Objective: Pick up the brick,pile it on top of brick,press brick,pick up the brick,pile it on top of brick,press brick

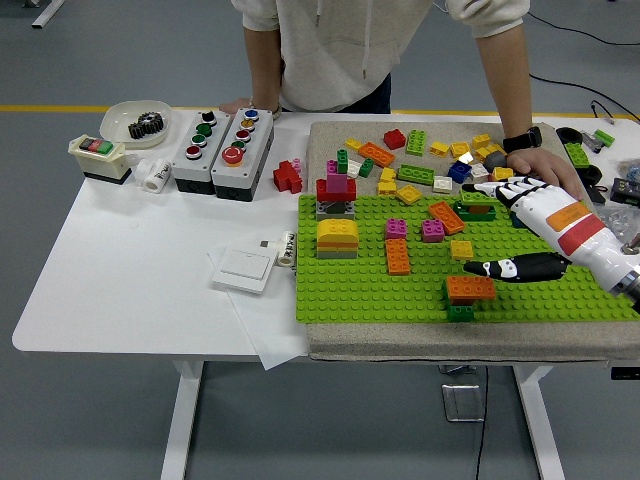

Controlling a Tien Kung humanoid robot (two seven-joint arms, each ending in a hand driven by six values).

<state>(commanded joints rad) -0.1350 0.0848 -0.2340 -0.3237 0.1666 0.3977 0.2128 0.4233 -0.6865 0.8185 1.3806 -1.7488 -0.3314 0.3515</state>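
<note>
The right hand [515, 225] is hovering over the right part of the green baseplate [370, 290], its fingers [480, 188] spread and its thumb pointing left, gripping nothing. Just left of the thumb and a little nearer, an orange brick [470, 288] is sitting on a small green brick [460, 312] near the plate's near edge, so one pile looks made, and the hand is standing clear of it. By that reading a fresh pick-up is in hand: the next move is calling for the hand to reach one loose brick, perhaps the yellow one [461, 249] beside the thumb or one from the scatter [420, 160] on the far mat, and close on it squarely. Whether the orange brick is fully seated is hard to judge. The right forearm is running off the right edge, the left arm is out of view, and a person's hand [545, 170] is resting on the mat just behind the robot's fingers, partly hiding bricks there.
</note>
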